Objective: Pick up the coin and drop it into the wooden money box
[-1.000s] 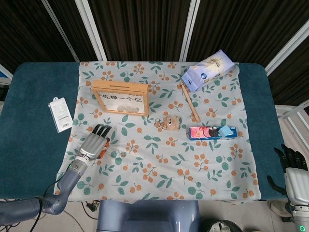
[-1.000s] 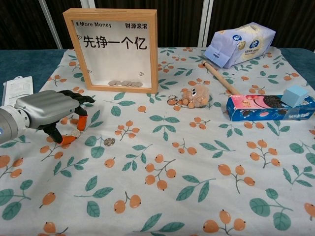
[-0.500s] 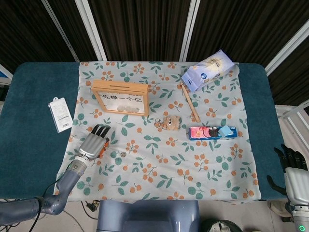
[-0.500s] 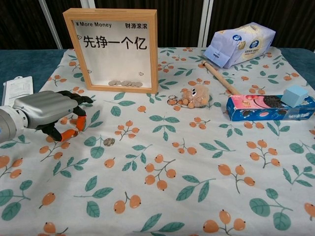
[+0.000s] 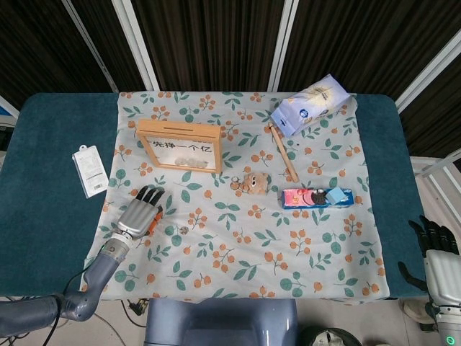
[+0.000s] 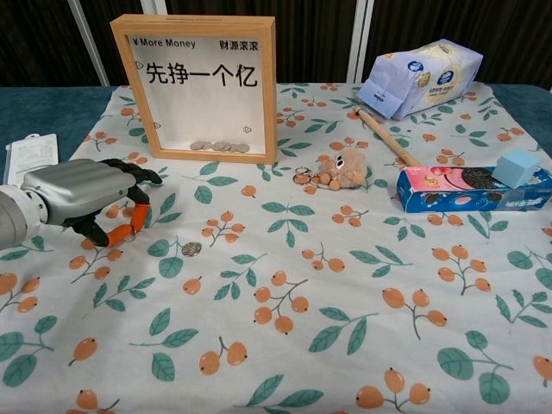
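Observation:
The wooden money box [image 5: 178,146] stands upright at the back left of the floral cloth; through its clear front [image 6: 200,86] I see several coins at its bottom. A single coin [image 6: 191,248] lies flat on the cloth in front of it, also seen as the coin [image 5: 184,230] in the head view. My left hand [image 6: 86,198] hovers low just left of the coin, apart from it, fingers bent downward and pinching another coin between its orange fingertips; the head view shows this left hand [image 5: 140,211] with fingers spread. My right hand [image 5: 436,249] hangs off the table's right edge, fingers apart, empty.
A white packet [image 6: 30,155] lies left of the cloth. A small plush toy [image 6: 343,166], a wooden stick [image 6: 388,138], a blue-white bag [image 6: 423,76] and a cookie box [image 6: 466,188] with a blue cube [image 6: 516,166] on it sit to the right.
My left hand has drawn slightly left, away from the coin, and its thumb has risen toward the fingers. The coin and right hand have not moved.

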`<state>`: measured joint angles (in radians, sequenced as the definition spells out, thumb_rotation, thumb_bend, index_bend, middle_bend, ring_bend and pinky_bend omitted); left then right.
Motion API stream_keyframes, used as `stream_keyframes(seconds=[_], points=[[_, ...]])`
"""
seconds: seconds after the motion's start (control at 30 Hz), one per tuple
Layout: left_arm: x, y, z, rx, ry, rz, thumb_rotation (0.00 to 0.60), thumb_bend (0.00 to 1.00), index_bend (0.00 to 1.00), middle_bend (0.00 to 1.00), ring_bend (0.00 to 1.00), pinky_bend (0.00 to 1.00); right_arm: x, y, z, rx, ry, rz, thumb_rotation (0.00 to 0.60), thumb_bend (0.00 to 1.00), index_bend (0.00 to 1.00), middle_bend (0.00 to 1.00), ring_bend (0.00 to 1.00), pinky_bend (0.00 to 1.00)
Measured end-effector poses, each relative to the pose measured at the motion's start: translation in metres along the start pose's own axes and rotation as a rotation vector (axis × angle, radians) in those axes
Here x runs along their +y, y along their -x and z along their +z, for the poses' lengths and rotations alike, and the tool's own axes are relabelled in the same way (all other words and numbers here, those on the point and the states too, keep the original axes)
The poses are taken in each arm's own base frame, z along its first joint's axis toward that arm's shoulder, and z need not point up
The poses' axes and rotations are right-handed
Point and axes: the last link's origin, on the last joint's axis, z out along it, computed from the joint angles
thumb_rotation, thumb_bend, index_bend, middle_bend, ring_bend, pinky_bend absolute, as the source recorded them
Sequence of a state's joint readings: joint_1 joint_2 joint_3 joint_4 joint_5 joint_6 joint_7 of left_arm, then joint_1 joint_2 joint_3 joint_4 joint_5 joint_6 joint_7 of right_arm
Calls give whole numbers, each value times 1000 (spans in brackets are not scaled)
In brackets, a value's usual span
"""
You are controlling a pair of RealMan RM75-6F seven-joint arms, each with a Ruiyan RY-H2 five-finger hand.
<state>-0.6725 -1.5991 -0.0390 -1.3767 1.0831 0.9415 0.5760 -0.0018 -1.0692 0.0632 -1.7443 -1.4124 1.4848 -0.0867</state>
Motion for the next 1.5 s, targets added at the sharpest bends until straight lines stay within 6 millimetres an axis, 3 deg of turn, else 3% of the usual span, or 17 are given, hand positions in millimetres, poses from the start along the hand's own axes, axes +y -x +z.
stream_keyframes(seconds=[0.43, 0.73, 1.0, 1.17, 1.5], points=[[-3, -3, -2, 22, -5, -5, 600, 503, 730, 104, 0, 0, 0, 0, 0, -4, 8, 1, 600, 369, 127, 46, 19, 0], [-8, -28, -9, 142, -7, -39, 600, 502, 747, 127, 0, 0, 0, -1, 0, 0, 10, 6, 600, 369, 127, 45, 19, 0], [-30, -78, -26, 310, -31, -33, 600, 503, 748, 134, 0, 0, -1, -1, 0, 6, 7, 9, 600, 369, 127, 46, 20, 0], [-40, -127, -29, 414, -46, -4, 600, 502, 747, 150, 0, 0, 0, -1, 1, 7, 12, 15, 600, 368, 127, 46, 19, 0], [-41, -208, -8, 474, -91, 4, 600, 503, 748, 152, 0, 0, 1, -2, 1, 7, 32, 51, 600, 369, 127, 45, 19, 0]])
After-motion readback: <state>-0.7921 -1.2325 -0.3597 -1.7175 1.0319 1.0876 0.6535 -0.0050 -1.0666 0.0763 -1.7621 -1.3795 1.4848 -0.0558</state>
